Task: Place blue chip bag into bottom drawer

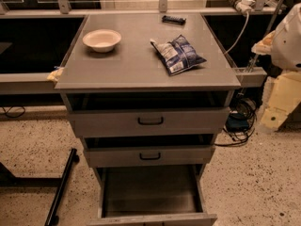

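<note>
The blue chip bag (178, 54) lies flat on the grey cabinet top (136, 69), right of centre. The bottom drawer (150, 194) is pulled out at the foot of the cabinet, and its wide flat floor shows nothing in it. My arm's white link (289, 34) and the pale gripper (280, 102) hang at the right edge of the view. The gripper is beside the cabinet, well to the right of the bag and above the level of the top. It touches neither the bag nor the drawer.
A white bowl (102, 39) sits at the top's left and a small black bar (173, 19) at its back. Two shallower drawers (150, 121) with black handles stand slightly open. Cables (237, 126) lie on the floor at right, and a black stand leg (61, 187) at left.
</note>
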